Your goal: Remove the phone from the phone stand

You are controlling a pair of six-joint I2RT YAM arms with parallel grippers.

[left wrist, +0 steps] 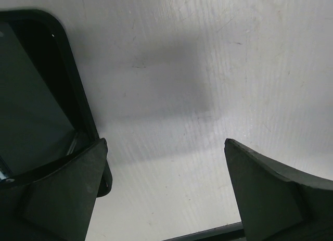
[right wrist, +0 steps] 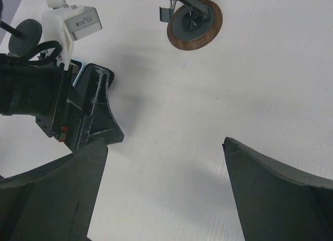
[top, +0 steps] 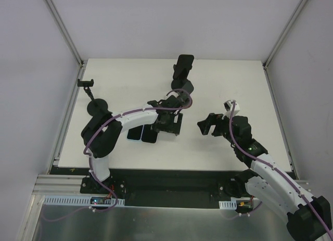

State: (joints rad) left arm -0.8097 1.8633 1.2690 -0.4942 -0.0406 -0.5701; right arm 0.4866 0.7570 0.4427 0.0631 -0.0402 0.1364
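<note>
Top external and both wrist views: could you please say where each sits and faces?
Top external: above and behind, looking down on the table; left hand, right hand and arms show.
Left wrist: on left arm, facing down at a dark phone; own fingers show.
Right wrist: on right arm, facing a stand base; own fingers show.
Shared: top external and right wrist show the left hand.

The phone (left wrist: 31,105) by the left gripper (left wrist: 165,147) is shiny and black. The table (left wrist: 208,69) under it is white, dull, with fine lines.
</note>
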